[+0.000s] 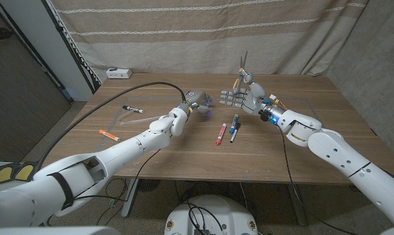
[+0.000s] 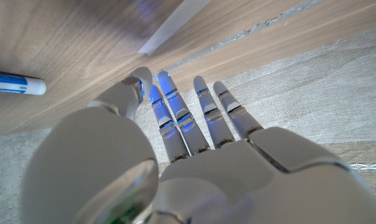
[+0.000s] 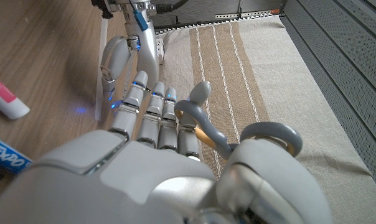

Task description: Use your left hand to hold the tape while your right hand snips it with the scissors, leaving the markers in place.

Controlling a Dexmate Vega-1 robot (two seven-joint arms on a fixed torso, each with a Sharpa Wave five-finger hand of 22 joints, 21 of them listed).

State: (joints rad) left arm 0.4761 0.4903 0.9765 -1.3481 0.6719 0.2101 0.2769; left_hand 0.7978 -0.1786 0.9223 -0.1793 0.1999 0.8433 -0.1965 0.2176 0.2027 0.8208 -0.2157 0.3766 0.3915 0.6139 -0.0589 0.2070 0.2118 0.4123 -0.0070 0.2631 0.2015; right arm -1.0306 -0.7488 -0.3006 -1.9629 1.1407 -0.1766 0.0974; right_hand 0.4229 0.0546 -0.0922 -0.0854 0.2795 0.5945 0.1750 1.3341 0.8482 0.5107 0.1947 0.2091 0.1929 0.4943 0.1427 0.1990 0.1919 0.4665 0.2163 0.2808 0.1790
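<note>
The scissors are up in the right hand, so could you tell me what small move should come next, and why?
Probably bring the scissors toward the tape. The right hand holds them blades up, apart from the strip, which stands by the left hand. Whether that hand grips it is unclear.

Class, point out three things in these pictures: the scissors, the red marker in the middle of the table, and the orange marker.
scissors (image 3: 272, 134): right wrist view, on the grey handle loop.
red marker (image 1: 220, 134): head view, on the middle of its barrel.
orange marker (image 1: 109, 135): head view, on the middle of its barrel.
</note>
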